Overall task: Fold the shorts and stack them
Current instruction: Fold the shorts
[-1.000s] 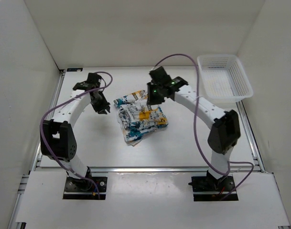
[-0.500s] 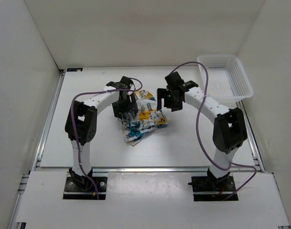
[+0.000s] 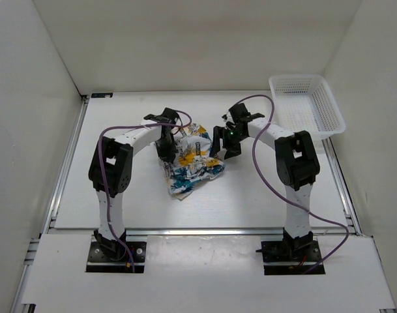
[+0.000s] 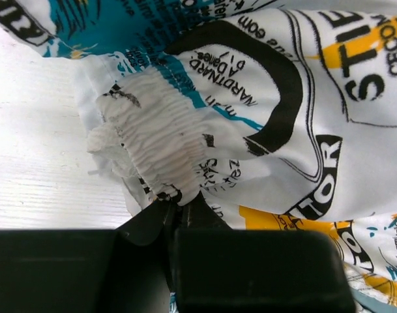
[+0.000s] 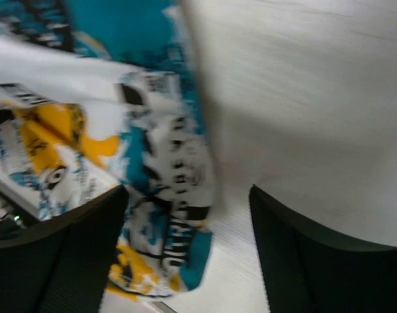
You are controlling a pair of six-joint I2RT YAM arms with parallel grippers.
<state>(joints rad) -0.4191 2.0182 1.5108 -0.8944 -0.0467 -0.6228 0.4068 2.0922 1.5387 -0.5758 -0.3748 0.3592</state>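
The shorts (image 3: pixel 193 168), white with teal, orange-yellow and black print, lie crumpled mid-table. My left gripper (image 3: pixel 167 149) is at their upper left edge. In the left wrist view its jaws are pinched together on the white gathered waistband (image 4: pixel 152 140), the gripper (image 4: pixel 178 212) shut on the shorts (image 4: pixel 296 98). My right gripper (image 3: pixel 224 147) is at their upper right edge. The blurred right wrist view shows it (image 5: pixel 185 235) open, its fingers (image 5: pixel 55 254) standing wide either side of a printed fold of the shorts (image 5: pixel 165 189).
A white plastic mesh basket (image 3: pixel 296 79) stands at the back right corner. The white table (image 3: pixel 120 195) is walled in on three sides. Purple cables loop off both arms over the table.
Both arms came down to the shorts. The left gripper opened, then shut on the waistband. The right gripper opened and dropped to the shorts' right edge.
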